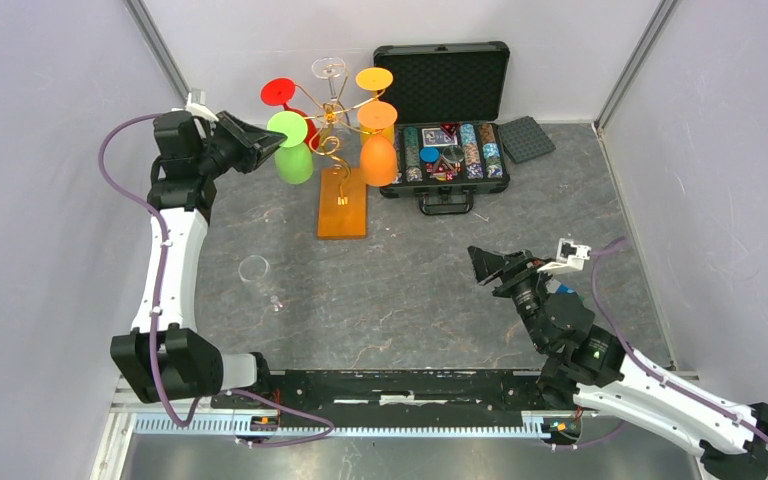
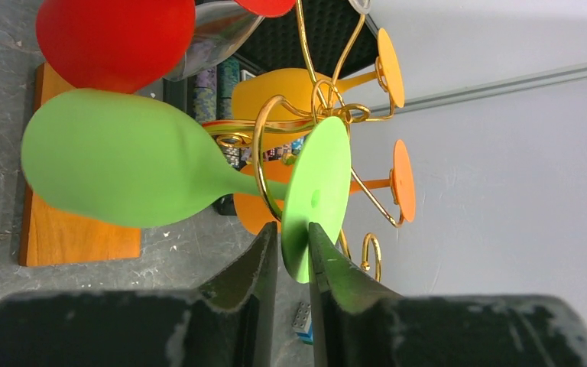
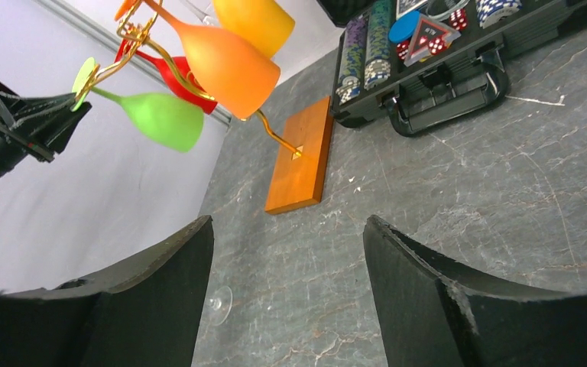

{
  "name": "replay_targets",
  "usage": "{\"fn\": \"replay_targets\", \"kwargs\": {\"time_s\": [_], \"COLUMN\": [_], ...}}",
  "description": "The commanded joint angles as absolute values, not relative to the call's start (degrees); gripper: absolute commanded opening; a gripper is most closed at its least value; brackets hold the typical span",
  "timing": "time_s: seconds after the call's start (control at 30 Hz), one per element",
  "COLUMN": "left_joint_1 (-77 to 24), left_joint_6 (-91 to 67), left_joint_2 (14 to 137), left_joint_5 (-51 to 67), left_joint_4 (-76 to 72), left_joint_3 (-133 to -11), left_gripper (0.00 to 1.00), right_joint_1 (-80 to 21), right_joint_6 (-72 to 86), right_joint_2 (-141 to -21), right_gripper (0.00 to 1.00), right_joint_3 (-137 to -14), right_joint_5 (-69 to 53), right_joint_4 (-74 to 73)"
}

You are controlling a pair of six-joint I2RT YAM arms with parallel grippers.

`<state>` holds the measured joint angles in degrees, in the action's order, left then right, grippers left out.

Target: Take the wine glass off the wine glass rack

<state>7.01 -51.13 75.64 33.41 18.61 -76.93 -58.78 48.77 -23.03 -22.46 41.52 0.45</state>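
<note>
Left claw [image 2: 292,228]: jaws drawn narrow, nipping the lower rim of the foot [image 2: 317,191] of the green wine glass [image 2: 122,168]. Grip looks edge-only and shallow. Right claw [image 3: 289,222]: spread wide, holding nothing, high over the counter [image 1: 410,290], well apart from the wine glass rack [image 1: 332,130] on its chip-case side.

Counter: grey stone look. The rack's orange wooden base [image 1: 343,205] lies flat on it. Black chip case [image 1: 450,150] stands open just beside the rack. A clear glass [image 1: 256,270] lies on the counter nearer the arms than the rack's base.

Rack: golden wire with curled arms. The green glass hangs bowl-down on the left-arm side. Its stem [image 2: 244,183] passes through a wire curl [image 2: 264,153], and its foot rests above the curl. A red glass [image 2: 115,42] hangs just beside it, bowls close. Orange glasses hang on the rack's far side.

Step in hand, as I judge it: draw the green glass out of its curl.
- Pull along the open end of the curl, away from the rack's trunk. Do not lift straight up, since the wire would catch the bowl.
- Keep the foot level. A rim pinch may let it pivot or slip.
- Go slowly. The rack is light and could tip or drag.
- Watch the red bowl next to it for a knock.
</note>
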Motion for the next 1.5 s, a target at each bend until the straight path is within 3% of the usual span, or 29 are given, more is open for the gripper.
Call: {"fn": "replay_targets", "kwargs": {"time_s": [0.0,0.43,0.77,1.1,1.33,1.47], "left_joint_1": [7.21,7.29,7.6,7.51,7.23,6.77], "left_joint_6": [-52.4,-59.06,-63.49,-67.65,-73.8,-74.45], "left_joint_2": [73.04,70.15,69.28,73.16,76.68,76.58], "left_joint_5": [34.83,34.31,25.24,23.95,32.94,37.02], "left_joint_4": [18.04,12.99,6.58,0.94,-7.36,-8.44], "left_joint_3": [-76.14,-75.41,-77.62,-76.2,-74.77,-73.49], "left_gripper": [0.23,0.02,0.02,0.02,0.02,0.02], "right_joint_1": [-58.88,-58.89,-58.89,-58.89,-58.89,-58.89], "right_joint_6": [48.31,49.13,47.46,50.47,49.95,46.32], "right_joint_2": [-22.02,-20.61,-23.42,-22.13,-21.34,-22.23], "right_gripper": [0.76,0.75,0.75,0.74,0.74,0.81], "right_joint_3": [-22.21,-22.47,-25.84,-24.49,-24.57,-25.33], "right_joint_5": [45.39,48.94,49.89,47.39,46.7,43.98], "right_joint_4": [2.2,1.32,0.7,0.69,0.69,1.84]}}
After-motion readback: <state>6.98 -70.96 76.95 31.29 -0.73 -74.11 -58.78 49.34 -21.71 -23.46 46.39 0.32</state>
